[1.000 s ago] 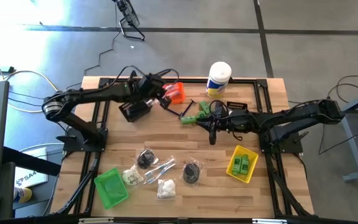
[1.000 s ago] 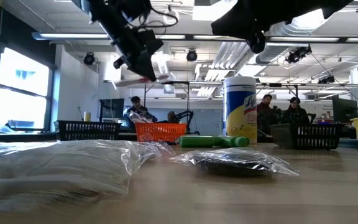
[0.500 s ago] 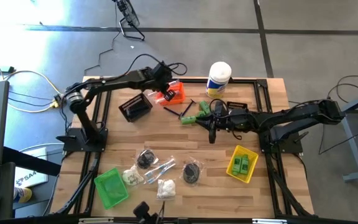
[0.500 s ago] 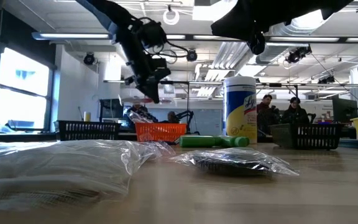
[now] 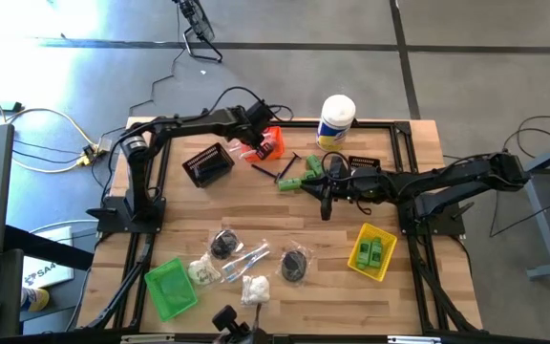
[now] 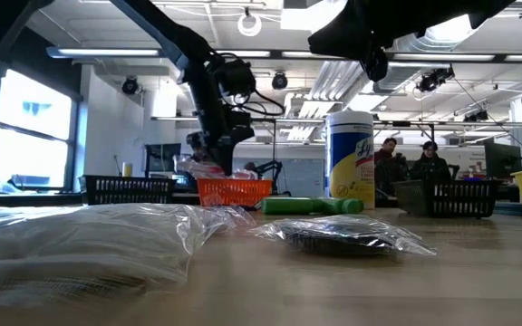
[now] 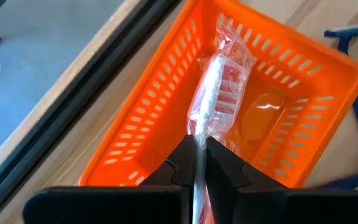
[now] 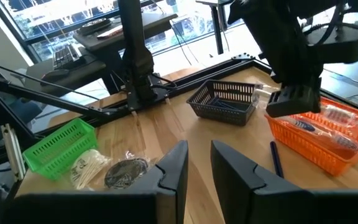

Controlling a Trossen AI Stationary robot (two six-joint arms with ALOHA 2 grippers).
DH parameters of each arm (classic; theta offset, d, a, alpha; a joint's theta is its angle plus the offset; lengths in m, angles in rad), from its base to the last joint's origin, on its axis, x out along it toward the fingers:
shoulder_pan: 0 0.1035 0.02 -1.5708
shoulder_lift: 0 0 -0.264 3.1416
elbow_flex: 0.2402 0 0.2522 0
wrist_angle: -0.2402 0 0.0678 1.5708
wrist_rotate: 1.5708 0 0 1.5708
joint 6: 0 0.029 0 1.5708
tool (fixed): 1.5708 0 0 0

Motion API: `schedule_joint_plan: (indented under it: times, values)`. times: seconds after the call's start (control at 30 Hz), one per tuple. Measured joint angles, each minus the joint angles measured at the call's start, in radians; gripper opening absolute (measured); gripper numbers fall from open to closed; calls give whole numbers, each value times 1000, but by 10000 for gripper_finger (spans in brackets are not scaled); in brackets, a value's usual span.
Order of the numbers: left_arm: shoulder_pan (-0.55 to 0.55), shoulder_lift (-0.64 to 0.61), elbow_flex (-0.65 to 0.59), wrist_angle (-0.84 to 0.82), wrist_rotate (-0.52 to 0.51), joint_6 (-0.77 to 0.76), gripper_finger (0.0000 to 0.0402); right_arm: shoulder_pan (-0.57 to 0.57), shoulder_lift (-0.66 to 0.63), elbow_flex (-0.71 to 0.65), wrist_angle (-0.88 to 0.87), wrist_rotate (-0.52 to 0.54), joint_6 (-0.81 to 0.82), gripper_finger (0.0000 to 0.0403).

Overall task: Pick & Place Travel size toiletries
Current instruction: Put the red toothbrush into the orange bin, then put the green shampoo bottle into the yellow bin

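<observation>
In the high view the left gripper (image 5: 256,137) hangs over the orange bin (image 5: 269,142) at the far side of the table, while the right gripper (image 5: 326,203) waits near the middle, beside the green bottles (image 5: 299,179). In the low view the clear-wrapped packet (image 6: 199,167) dangles just above the orange bin's rim. The left wrist view shows the fingers (image 7: 180,167) pinched shut on one end of the packet, its red-and-white contents hanging into the bin. It looks light, its crinkly film probably slippery, so an end grip suits it. In the right wrist view, the right fingers (image 8: 175,169) stand slightly apart, holding nothing.
</observation>
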State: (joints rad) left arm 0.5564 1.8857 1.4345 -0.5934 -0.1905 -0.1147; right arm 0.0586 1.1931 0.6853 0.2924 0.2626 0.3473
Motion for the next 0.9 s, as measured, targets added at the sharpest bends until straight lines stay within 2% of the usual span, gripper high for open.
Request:
schedule_joint_plan:
  times: [0.27,0.67,0.9]
  values:
    - [0,-1,0,13,2,6,50,0,0,0,0,0,0,62]
    - [0,-2,25,14,28,21,144,-16,0,0,0,0,-3,62]
    - [0,-2,108,-25,27,6,156,-20,0,0,0,0,-11,62]
